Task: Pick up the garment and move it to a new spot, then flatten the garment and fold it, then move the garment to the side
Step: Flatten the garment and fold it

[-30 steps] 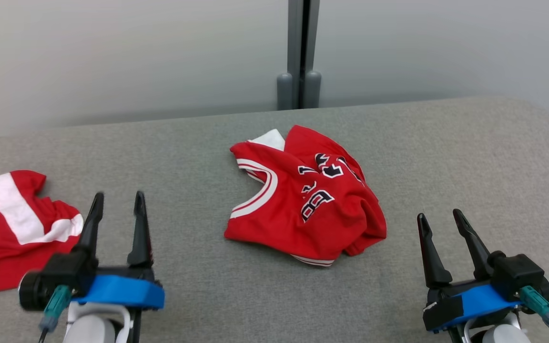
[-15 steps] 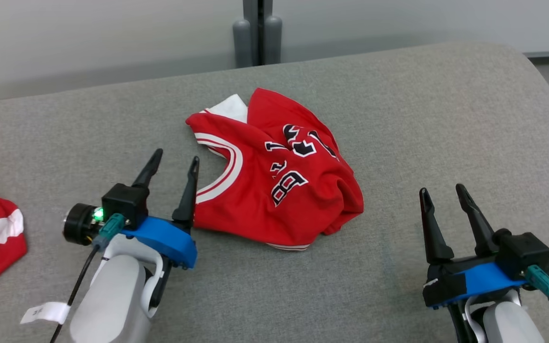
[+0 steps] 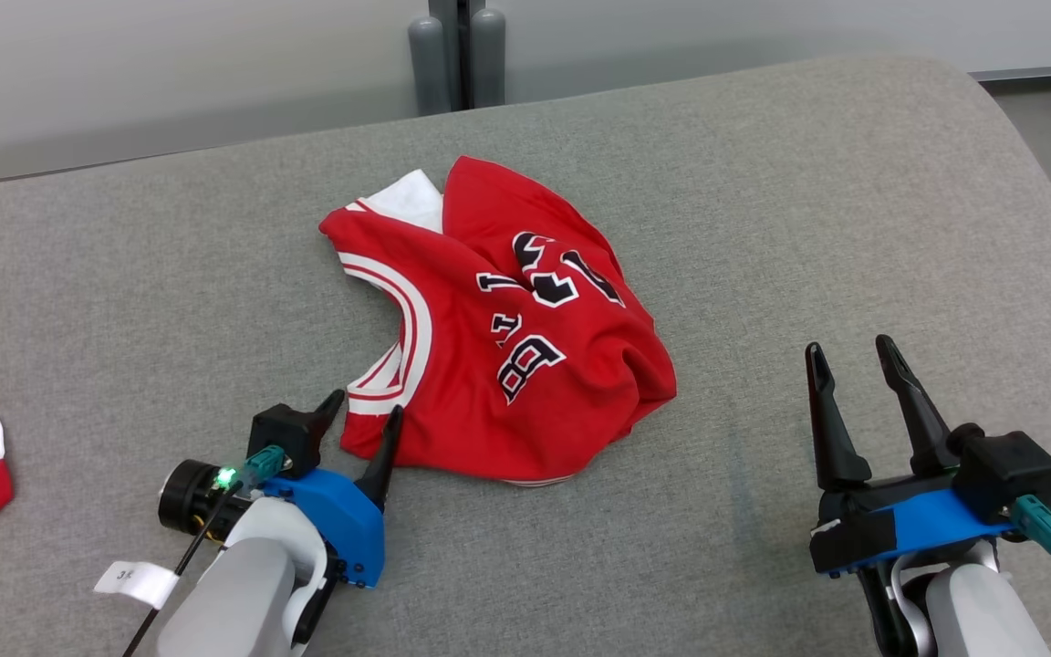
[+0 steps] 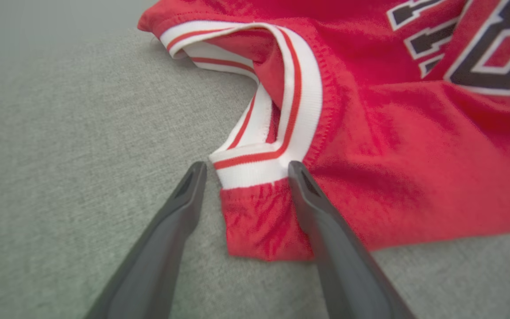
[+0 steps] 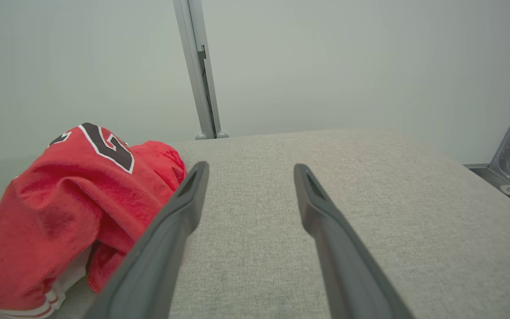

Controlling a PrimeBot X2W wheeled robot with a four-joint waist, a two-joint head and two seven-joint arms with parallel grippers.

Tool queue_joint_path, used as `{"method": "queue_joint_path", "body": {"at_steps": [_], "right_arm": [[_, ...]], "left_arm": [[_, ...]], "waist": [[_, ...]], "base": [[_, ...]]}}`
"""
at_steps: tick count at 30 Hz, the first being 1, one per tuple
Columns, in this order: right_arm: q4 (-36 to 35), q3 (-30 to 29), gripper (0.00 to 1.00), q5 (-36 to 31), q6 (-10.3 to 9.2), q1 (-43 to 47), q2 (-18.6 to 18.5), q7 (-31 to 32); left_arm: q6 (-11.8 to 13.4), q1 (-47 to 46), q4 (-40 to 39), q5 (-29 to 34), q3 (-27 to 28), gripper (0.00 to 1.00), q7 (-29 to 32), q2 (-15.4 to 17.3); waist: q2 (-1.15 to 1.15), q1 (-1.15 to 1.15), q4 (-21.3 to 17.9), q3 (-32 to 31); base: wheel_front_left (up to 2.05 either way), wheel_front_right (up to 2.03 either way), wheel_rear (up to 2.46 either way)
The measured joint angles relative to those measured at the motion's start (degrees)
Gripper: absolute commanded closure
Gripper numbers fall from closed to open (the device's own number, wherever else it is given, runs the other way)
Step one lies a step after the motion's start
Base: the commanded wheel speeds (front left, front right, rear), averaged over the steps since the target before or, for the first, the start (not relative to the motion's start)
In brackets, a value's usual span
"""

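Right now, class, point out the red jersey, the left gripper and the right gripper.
red jersey (image 3: pixel 535 429): head view, cloth below lettering.
left gripper (image 3: pixel 366 402): head view, midway between fingertips.
right gripper (image 3: pixel 848 343): head view, midway between fingertips.

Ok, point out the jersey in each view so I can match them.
Head view: jersey in the middle of the table.
Left wrist view: jersey upper right, its striped corner between the left gripper's open fingers.
Right wrist view: jersey lower left, crumpled, left of the right gripper.
Shared landmark: the black lettering on the red cloth.
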Motion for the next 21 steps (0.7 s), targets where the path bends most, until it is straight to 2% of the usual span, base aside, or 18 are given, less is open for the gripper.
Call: {"method": "queue_joint_path", "body": {"at_steps": [5, 6, 7, 8, 9, 16, 21], "right_arm": [[-0.1, 0.2, 0.00, 0.0, 0.00, -0.1, 0.0, 0.0], [-0.2, 0.1, 0.00, 0.0, 0.00, -0.1, 0.0, 0.0], [-0.1, 0.1, 0.00, -0.1, 0.00, -0.1, 0.0, 0.0], [-0.1, 0.1, 0.00, -0.1, 0.00, -0.1, 0.0, 0.0], [-0.1, 0.0, 0.00, -0.2, 0.00, 0.0, 0.0, 0.0], [0.2, -0.4, 0.00, -0.5, 0.00, 1.6, 0.0, 0.0], [0.6, -0.4, 0.00, -0.6, 0.00, 2.9, 0.0, 0.0]], "left_arm": [[0.0, -1.2, 2.3, -4.5, -4.5, 0.00, 2.1, -0.5], [0.0, -1.4, 2.7, -5.0, -5.3, 0.20, 2.3, -0.5], [0.0, -1.6, 3.1, -5.7, -6.0, 0.53, 2.3, -0.5], [0.0, -1.9, 3.4, -6.4, -6.6, 0.96, 2.3, -0.4], [0.0, -2.0, 3.7, -7.0, -7.3, 1.00, 2.1, -0.4], [0.0, -2.1, 3.3, -9.5, -8.0, 1.00, -3.4, -0.3], [0.7, -1.5, -2.8, -9.0, -5.8, 1.00, -4.6, 0.2]], "waist": [[0.00, -0.01, -0.5, -0.4], [0.00, -0.01, -0.6, -0.6], [0.00, -0.01, -0.6, -0.8], [0.00, -0.01, -0.6, -1.0], [0.00, -0.01, -0.6, -1.3], [0.00, -0.01, 1.6, -4.8], [0.00, -0.02, 5.0, -7.5]], "base": [[0.00, 0.00, 0.00], [0.00, 0.00, 0.00], [0.00, 0.00, 0.00], [0.00, 0.00, 0.00], [0.00, 0.00, 0.00], [0.00, 0.00, 0.00], [0.00, 0.00, 0.00]]}}
